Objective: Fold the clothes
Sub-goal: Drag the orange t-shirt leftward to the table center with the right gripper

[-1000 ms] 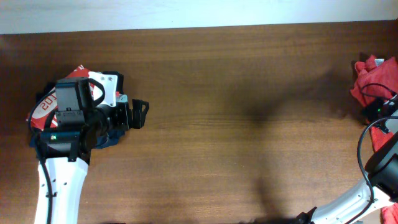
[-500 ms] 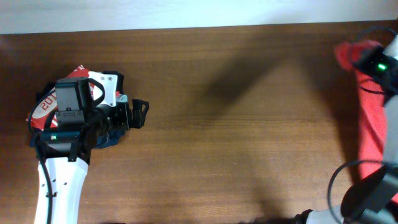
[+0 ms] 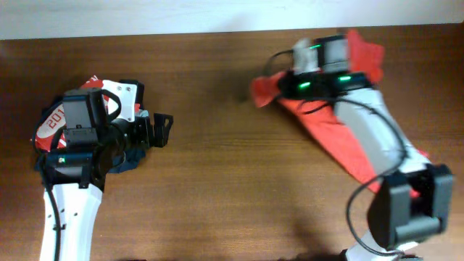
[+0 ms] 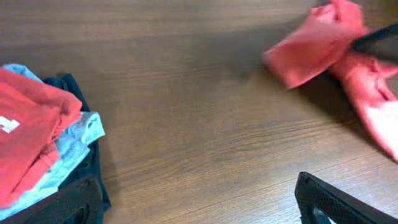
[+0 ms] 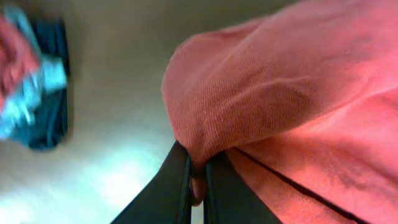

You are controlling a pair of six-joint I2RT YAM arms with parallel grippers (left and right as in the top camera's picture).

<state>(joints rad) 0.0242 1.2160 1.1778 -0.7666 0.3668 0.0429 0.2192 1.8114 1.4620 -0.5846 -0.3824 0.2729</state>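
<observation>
While the left end effector [image 3: 167,132] sits spread by folded garments [image 4: 37,143], the right end effector [image 5: 198,180] pinches the orange-red T-shirt [image 5: 280,81].

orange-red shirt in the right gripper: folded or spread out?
Neither: bunched. The orange-red shirt is pinched in the shut right gripper, the rest trailing in a crumpled strip, not laid flat.

**Robot manipulation bench, apparently a laboratory set-up.** A bare dark wooden table [image 3: 217,181] abuts a plain pale wall [image 3: 145,14]. The white-and-black left arm [image 3: 69,217] and right arm [image 3: 366,138] carry exposed cables, and the right arm shows lit green lamps. A folded garment stack [image 4: 37,143] and an orange-red T-shirt [image 3: 324,134] lie on the table.
</observation>
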